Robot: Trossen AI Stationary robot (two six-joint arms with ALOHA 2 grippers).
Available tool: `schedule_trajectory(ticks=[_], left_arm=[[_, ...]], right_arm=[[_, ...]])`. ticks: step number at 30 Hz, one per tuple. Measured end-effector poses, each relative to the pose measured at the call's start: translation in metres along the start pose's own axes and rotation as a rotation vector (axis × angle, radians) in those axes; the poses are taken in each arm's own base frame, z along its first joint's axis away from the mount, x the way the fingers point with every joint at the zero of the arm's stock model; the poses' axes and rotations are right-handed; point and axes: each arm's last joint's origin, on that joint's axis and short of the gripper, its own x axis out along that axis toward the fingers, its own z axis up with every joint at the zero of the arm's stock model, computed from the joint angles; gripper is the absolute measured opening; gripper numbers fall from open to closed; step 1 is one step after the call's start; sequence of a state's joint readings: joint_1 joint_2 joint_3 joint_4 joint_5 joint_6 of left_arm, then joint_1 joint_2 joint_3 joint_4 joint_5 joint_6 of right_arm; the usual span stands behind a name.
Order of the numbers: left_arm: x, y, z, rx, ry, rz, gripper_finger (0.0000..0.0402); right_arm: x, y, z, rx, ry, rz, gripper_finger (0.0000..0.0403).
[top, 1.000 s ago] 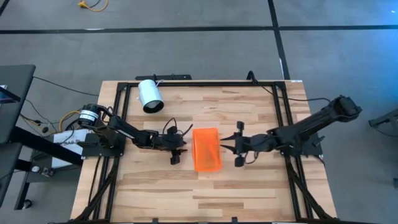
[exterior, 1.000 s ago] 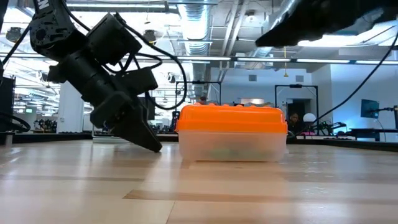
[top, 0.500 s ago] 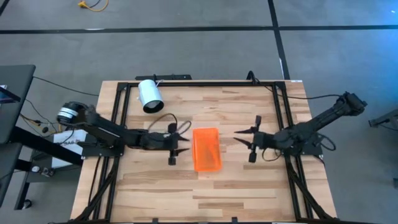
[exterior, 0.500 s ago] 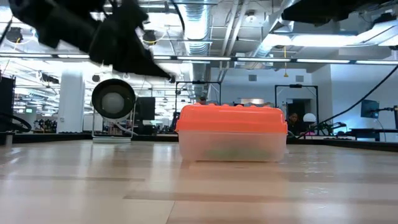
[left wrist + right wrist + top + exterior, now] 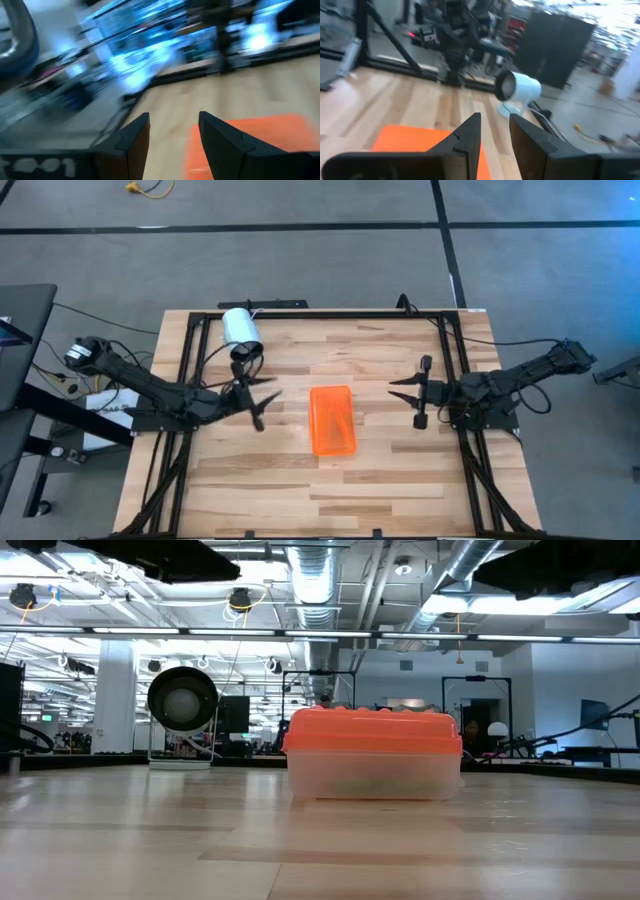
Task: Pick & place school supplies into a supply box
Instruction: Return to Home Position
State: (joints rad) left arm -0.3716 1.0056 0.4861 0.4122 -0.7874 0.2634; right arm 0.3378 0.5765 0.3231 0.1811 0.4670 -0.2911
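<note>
Centred on the worktop (image 5: 400, 480), the shut orange-lidded supply box (image 5: 332, 420) sits between the left pincer (image 5: 264, 398) and right pincer (image 5: 399, 392), both released and empty, which should retreat smoothly, well clear of it.

You have the orange-lidded clear plastic supply box (image 5: 332, 420) in the middle of the pale wooden desk (image 5: 400, 480). The white cylinder (image 5: 240, 333) lies far-left of it. The left end effector (image 5: 272, 388) is to its left and the right end effector (image 5: 395, 390) to its right, both apart from it.
</note>
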Motion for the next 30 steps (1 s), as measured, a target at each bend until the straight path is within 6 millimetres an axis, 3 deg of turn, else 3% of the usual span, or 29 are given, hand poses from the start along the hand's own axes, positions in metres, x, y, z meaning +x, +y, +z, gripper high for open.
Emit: schedule_trajectory(ticks=[3, 9, 13, 18, 24, 30], left_arm=[[-0.004, 0.005, -0.011, 0.012, -0.077, -0.143, 0.0161], [-0.003, 0.035, -0.042, -0.065, -0.327, -0.275, 0.0161], [0.003, 0.051, -0.059, -0.107, -0.357, -0.314, 0.0161], [0.000, 0.053, -0.074, -0.113, -0.295, -0.275, 0.0161], [-0.022, 0.051, -0.094, -0.140, -0.291, -0.174, 0.0161], [-0.040, 0.050, -0.088, -0.113, -0.305, -0.178, 0.0161]], right_arm=[[-0.006, -0.006, -0.005, 0.008, -0.042, 0.033, 0.0098], [-0.011, -0.012, -0.015, 0.030, -0.102, 0.041, 0.0098], [-0.011, -0.013, -0.017, 0.028, -0.096, 0.031, 0.0098], [-0.010, -0.014, -0.024, 0.035, -0.027, 0.029, 0.0098], [-0.014, -0.019, -0.029, 0.089, 0.024, -0.025, 0.0098], [-0.025, -0.020, -0.037, 0.130, -0.018, -0.039, 0.0098]])
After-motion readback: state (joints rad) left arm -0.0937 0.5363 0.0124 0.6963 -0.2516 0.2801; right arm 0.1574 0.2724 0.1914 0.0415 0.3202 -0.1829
